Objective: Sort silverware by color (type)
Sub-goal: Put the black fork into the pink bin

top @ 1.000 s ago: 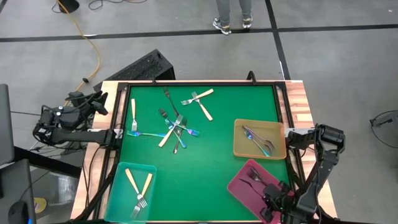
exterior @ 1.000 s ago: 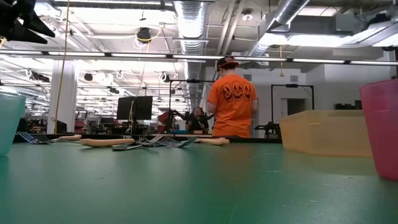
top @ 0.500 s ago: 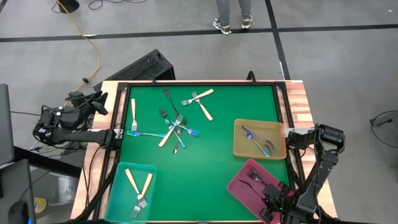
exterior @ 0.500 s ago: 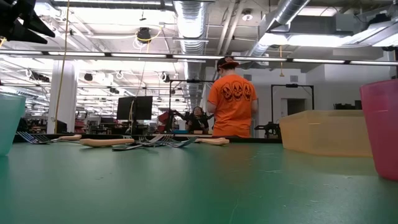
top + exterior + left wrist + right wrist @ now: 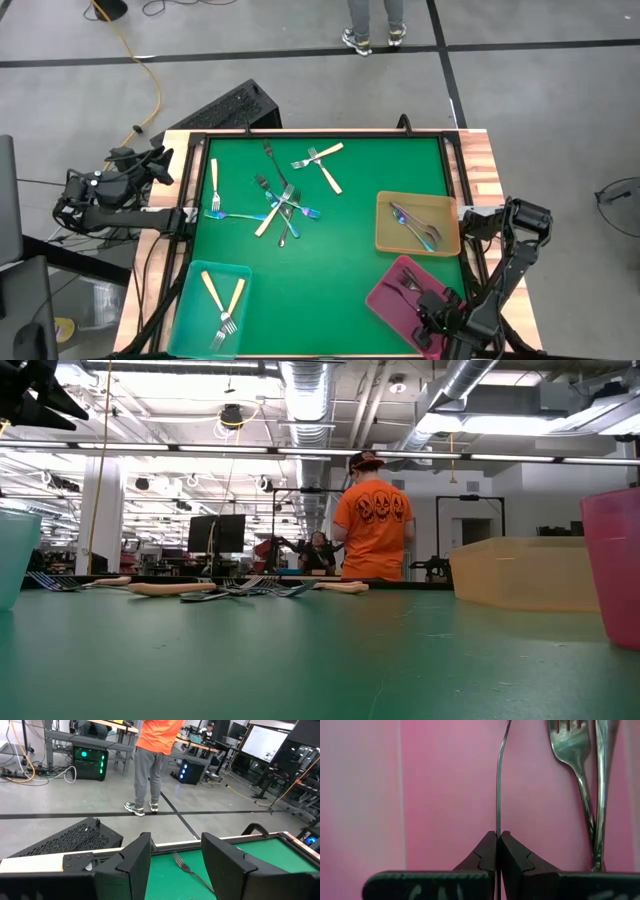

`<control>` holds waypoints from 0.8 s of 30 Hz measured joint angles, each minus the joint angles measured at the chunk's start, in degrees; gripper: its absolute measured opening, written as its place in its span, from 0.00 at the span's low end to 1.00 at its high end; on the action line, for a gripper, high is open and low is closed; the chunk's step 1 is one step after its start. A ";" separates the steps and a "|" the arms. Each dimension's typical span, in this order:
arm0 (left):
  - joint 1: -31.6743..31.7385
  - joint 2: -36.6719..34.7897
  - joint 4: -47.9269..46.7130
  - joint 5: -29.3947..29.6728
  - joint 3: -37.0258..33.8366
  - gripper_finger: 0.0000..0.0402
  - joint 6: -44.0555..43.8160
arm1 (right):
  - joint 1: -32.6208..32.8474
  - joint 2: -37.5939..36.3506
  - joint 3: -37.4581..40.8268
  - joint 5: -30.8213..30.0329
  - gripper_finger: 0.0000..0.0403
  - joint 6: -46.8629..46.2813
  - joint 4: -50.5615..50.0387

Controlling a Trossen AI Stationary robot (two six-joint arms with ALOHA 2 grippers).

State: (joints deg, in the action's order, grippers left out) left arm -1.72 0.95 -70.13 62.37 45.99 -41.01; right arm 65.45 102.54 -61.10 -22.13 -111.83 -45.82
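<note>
A green mat (image 5: pixel 330 260) framed by a wooden table edge (image 5: pixel 480 160) was seen from above, with grey concrete floor marked by dark tape lines around it. A loose cluster of forks (image 5: pixel 285 200) lay on the far-left part of the mat, and a cream-handled fork (image 5: pixel 213 175) lay apart near the left edge. The teal tray (image 5: pixel 212 300) at the near left held cream-handled forks, the tan tray (image 5: pixel 417 224) at the right held iridescent ones, and the pink tray (image 5: pixel 400 290) at the near right held dark ones. The right gripper (image 5: pixel 498 851) was positioned over the pink tray, its fingers pinched on the thin handle of a dark fork (image 5: pixel 498 780). The left gripper (image 5: pixel 175 865) was held off the table's left side with its fingers apart and nothing between them. In the room beyond, a person in an orange shirt (image 5: pixel 374 520) was seen among workbenches, monitors and ceiling ducts.
</note>
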 joint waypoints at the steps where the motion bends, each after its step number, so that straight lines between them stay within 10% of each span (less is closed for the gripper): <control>1: -0.01 0.00 0.00 0.00 -0.01 0.39 0.00 | 0.00 0.00 0.02 0.02 0.09 0.00 -0.02; 24: 0.00 0.00 0.02 0.00 -0.01 0.39 0.04 | 0.00 0.00 0.09 1.86 0.27 -0.68 -0.20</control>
State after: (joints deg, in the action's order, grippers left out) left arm -1.72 0.95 -70.11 62.37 45.98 -40.97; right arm 65.45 102.54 -61.01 -20.27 -112.51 -46.02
